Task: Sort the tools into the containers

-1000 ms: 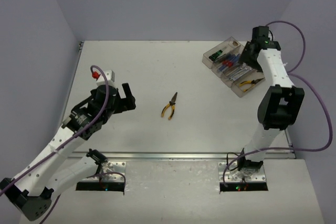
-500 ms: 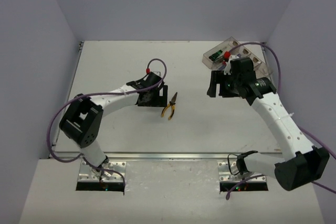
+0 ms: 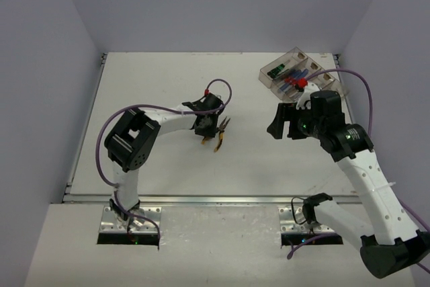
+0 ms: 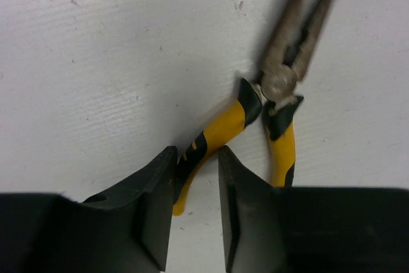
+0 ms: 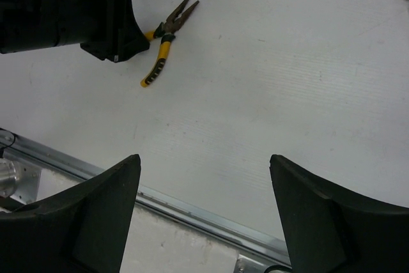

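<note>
Yellow-and-black pliers [image 3: 221, 132] lie on the white table near its middle, nose pointing to the far side. My left gripper [image 3: 205, 136] is down on them. In the left wrist view it [image 4: 196, 153] is shut on the pliers' [image 4: 281, 81] left handle, and the other handle lies free beside the right finger. My right gripper [image 3: 281, 126] hovers open above the table to the right and holds nothing [image 5: 204, 158]; its view shows the pliers [image 5: 167, 36]. The containers [image 3: 271, 80] sit at the back right, with screwdrivers [image 3: 277, 70] in them, partly hidden by the right arm.
A metal rail [image 3: 222, 199] runs along the table's near edge. Purple cables loop off both arms. The right arm's wrist crosses in front of the tray's near end.
My left arm swung right to the pliers and its jaws closed on a handle. My right arm left the tray, moved toward the table's middle and opened slightly wider.
</note>
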Robot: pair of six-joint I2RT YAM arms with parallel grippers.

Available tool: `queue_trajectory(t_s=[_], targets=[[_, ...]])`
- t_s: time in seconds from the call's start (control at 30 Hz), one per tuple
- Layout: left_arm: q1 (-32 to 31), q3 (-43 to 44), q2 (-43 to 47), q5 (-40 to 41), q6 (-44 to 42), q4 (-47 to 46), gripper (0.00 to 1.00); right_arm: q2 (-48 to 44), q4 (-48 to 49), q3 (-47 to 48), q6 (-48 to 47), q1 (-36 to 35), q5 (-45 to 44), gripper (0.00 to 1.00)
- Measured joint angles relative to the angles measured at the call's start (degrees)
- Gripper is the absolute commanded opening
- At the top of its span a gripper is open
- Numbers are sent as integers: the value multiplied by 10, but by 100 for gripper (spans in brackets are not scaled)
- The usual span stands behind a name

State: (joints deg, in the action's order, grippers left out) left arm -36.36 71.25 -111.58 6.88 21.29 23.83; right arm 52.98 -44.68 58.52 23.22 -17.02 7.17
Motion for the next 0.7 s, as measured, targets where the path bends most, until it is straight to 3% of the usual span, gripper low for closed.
queue_trajectory(t_s=[0.03,0.1,0.2,0.3,0.57,0.7], targets=[[0,2,-2,1,-2,0,1,2,1,0,1,0,3,87],[-1,5,-4,2,-1,-2,0,5,6,-2,7,0,12,99],[-1,-3,1,-3,10,-12,0,4,42,-26,17,0,36,99],[-1,-64,46,-23,45,-36,0,-3,101,-81,36,0,82,99],[-7,-243,284,-90,164,-122,0,22,286,-225,129,-8,247,99],[-10,-267,353,-115,210,-200,0,34,352,-252,165,-47,270,90]])
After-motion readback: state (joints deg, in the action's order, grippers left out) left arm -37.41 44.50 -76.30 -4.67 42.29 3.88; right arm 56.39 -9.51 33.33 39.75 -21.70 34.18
